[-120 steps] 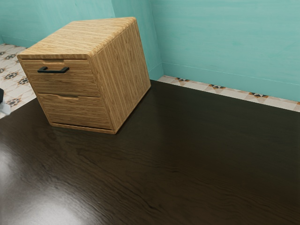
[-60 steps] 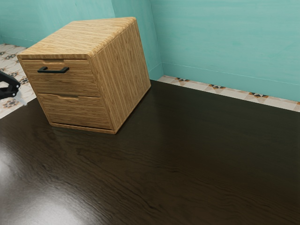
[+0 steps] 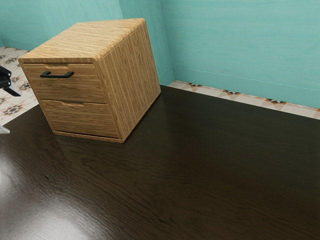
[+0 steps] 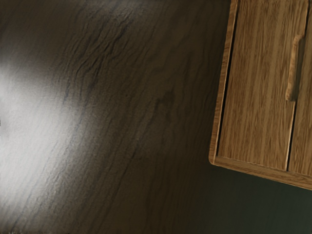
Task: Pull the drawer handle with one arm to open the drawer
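While the claw (image 3: 4, 80) peeks in at the exterior view's left edge, I cannot tell whether it is open or closed. The black drawer handle (image 3: 56, 74), on the closed top drawer (image 3: 70, 89) of the cabinet (image 3: 127, 75), looks stiff and thin; grasping its middle seems best.

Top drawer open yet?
No, the top drawer sits flush in the cabinet, with nothing on its black handle.
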Tool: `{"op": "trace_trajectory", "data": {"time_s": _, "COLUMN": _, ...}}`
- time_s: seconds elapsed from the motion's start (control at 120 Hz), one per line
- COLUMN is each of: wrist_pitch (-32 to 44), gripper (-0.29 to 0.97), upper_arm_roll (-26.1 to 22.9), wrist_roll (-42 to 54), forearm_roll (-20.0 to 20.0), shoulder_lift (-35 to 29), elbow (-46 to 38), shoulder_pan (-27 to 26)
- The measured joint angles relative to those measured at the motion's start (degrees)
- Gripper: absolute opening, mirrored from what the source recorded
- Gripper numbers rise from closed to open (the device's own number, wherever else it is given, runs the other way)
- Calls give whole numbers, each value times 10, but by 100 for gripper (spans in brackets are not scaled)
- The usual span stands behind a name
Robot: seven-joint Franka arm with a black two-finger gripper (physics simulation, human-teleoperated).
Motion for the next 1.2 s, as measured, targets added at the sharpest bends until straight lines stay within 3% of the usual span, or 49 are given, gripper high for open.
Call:
{"op": "trace_trajectory", "data": {"time_s": 0.542, "wrist_pitch": 4, "gripper": 68, "upper_arm_roll": 32, "wrist_roll": -127, "forearm_roll": -1, "shoulder_lift": -7, "elbow": -23, "shoulder_pan": -39}}
{"op": "trace_trajectory", "data": {"time_s": 1.2, "wrist_pitch": 0, "gripper": 68, "upper_arm_roll": 40, "wrist_roll": -182, "forearm_roll": 6, "shoulder_lift": -4, "elbow": -42, "shoulder_pan": -30}}
